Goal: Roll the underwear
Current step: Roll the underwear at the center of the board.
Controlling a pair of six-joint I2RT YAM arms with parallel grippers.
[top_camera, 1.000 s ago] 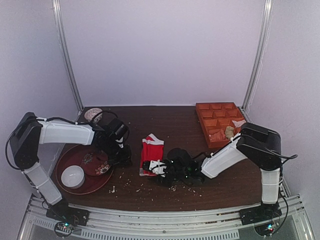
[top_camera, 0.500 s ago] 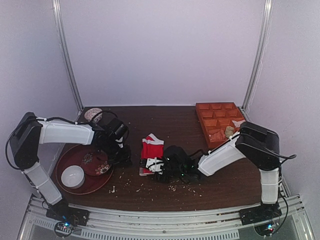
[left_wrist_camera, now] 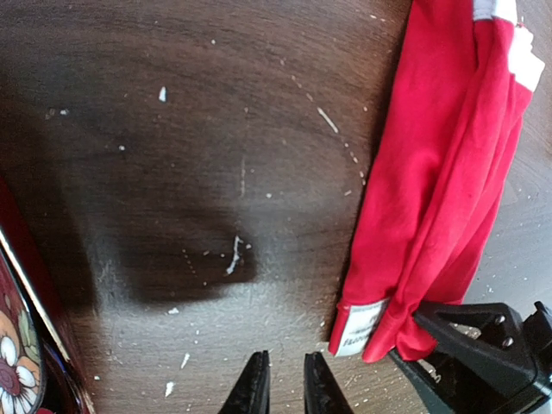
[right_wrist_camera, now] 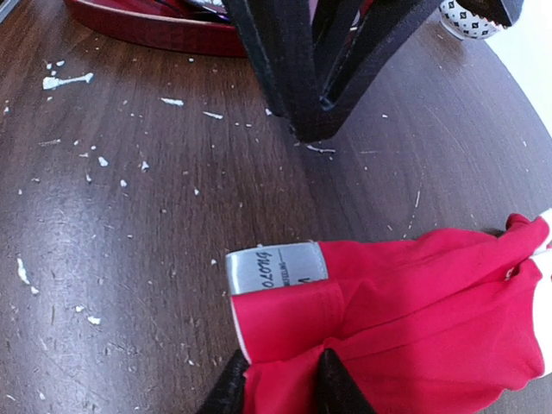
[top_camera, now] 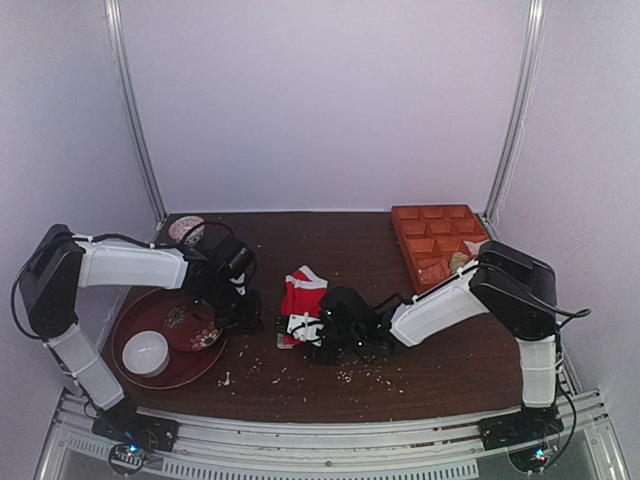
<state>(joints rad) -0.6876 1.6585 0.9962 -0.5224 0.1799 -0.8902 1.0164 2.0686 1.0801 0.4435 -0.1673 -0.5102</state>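
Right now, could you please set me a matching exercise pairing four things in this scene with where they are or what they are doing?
Column one:
1. underwear
2. right gripper
3. left gripper
4. white bowl

Column two:
A. on the round red tray
B. shut on red fabric
C. above the bare table, holding nothing
D. lying folded mid-table

Pairs: 1-D, 2-B, 3-C, 4-A.

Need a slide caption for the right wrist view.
Right gripper pinches the underwear beside its label; left gripper, open, stands beyond.
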